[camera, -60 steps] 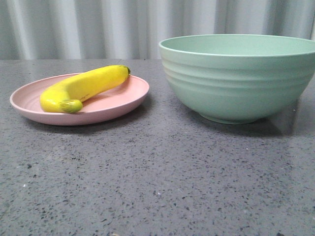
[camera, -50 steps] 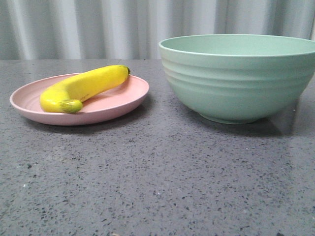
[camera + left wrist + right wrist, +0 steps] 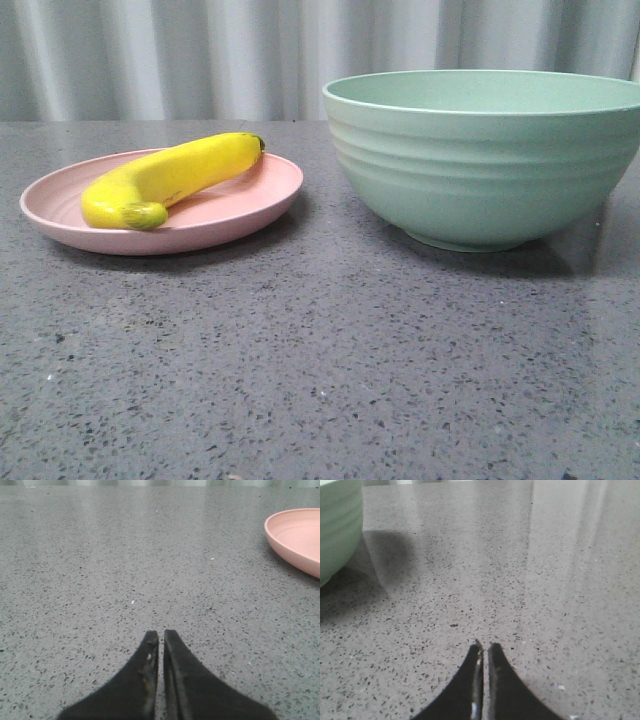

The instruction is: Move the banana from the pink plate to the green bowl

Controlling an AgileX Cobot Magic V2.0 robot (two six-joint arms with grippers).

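The yellow banana (image 3: pixel 170 178) lies on the pink plate (image 3: pixel 250 205) at the left of the front view. The green bowl (image 3: pixel 485 160) stands upright to the right of the plate, a gap between them. No gripper shows in the front view. In the left wrist view my left gripper (image 3: pixel 161 634) is shut and empty, low over the bare table, with the plate's rim (image 3: pixel 295 537) off to one side. In the right wrist view my right gripper (image 3: pixel 485 646) is shut and empty over the table, the bowl's wall (image 3: pixel 337 525) at the picture's edge.
A grey speckled stone table (image 3: pixel 320 360) bears everything. A pale pleated curtain (image 3: pixel 200 55) hangs behind the table's far edge.
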